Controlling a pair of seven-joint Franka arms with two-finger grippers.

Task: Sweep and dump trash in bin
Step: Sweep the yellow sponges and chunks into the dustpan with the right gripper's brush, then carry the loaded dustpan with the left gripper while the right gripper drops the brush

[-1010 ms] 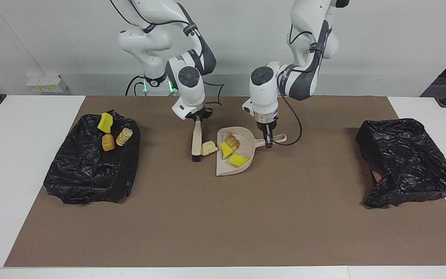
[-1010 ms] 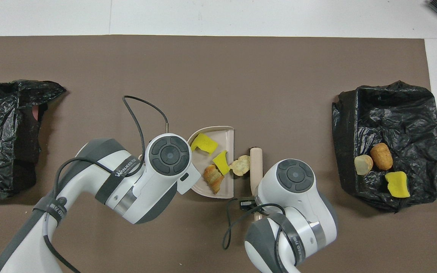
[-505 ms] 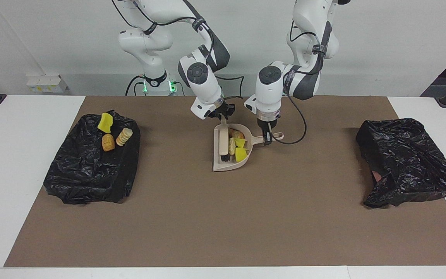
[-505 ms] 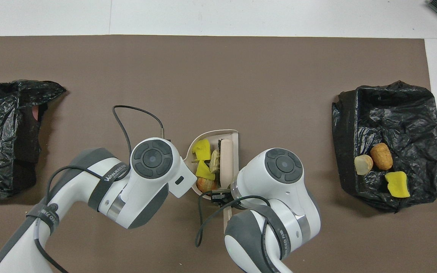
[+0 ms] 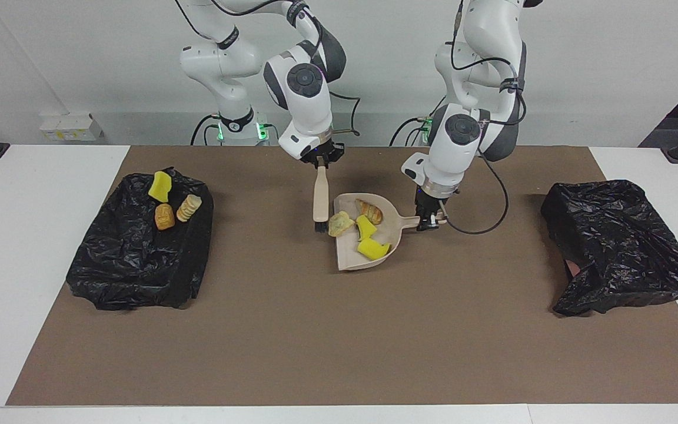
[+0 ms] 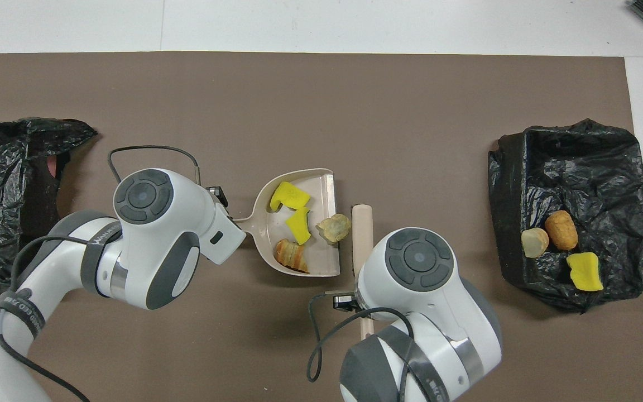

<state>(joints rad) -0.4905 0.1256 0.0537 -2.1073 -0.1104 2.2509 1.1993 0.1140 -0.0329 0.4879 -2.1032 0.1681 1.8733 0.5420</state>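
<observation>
My right gripper [image 5: 320, 166] is shut on the top of a beige brush [image 5: 320, 197], which is held roughly level; its black bristles sit at the open edge of the beige dustpan [image 5: 351, 257]. My left gripper [image 5: 428, 222] is shut on the dustpan's handle. In the pan lie two yellow scraps [image 5: 366, 227] [image 5: 374, 249], a brown bread lump [image 5: 369, 211] and a pale lump [image 5: 341, 224] at the mouth, next to the bristles. The overhead view shows the pan [image 6: 320, 192], the scraps [image 6: 289, 196], the pale lump [image 6: 334, 228] and the brush handle [image 6: 361, 223]; the wrists hide both grippers there.
A black bag-lined bin [image 5: 139, 265] [image 6: 578, 167] at the right arm's end holds a yellow scrap [image 5: 160, 186] and two bread lumps [image 5: 164, 216]. Another black bag [image 5: 615, 247] [image 6: 3, 184] lies at the left arm's end. A brown mat [image 5: 339, 341] covers the table.
The brush swept the pale lump into the pan, then drew back out beside its mouth. The pan and my left gripper shifted toward the left arm's end.
</observation>
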